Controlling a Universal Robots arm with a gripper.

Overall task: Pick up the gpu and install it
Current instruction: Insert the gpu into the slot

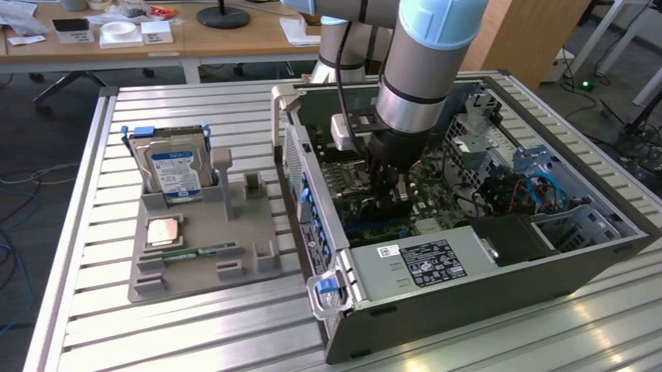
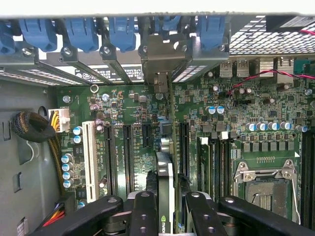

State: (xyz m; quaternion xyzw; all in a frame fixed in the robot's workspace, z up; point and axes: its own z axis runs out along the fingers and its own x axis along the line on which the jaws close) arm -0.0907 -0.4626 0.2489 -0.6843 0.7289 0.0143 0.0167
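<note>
The gpu point(image 2: 166, 167) stands on edge between my fingers, a thin black card running down to the green motherboard point(image 2: 128, 108) along an expansion slot. Its silver bracket point(image 2: 160, 59) meets the case's rear slot wall. My gripper point(image 2: 167, 216) is shut on the gpu, one black finger on each face of the card. In the exterior view my gripper point(image 1: 388, 205) reaches straight down into the open computer case point(image 1: 310, 163), and the gpu point(image 1: 387, 211) shows as a dark shape at its tip, low over the board.
Blue slot latches point(image 2: 78, 32) line the rear wall. A CPU socket point(image 2: 266, 187) and a cable bundle point(image 2: 34, 128) flank the slots. On the table at the exterior view's left, a grey holder point(image 1: 248, 267) carries a hard drive point(image 1: 174, 172) and a memory stick point(image 1: 201, 252).
</note>
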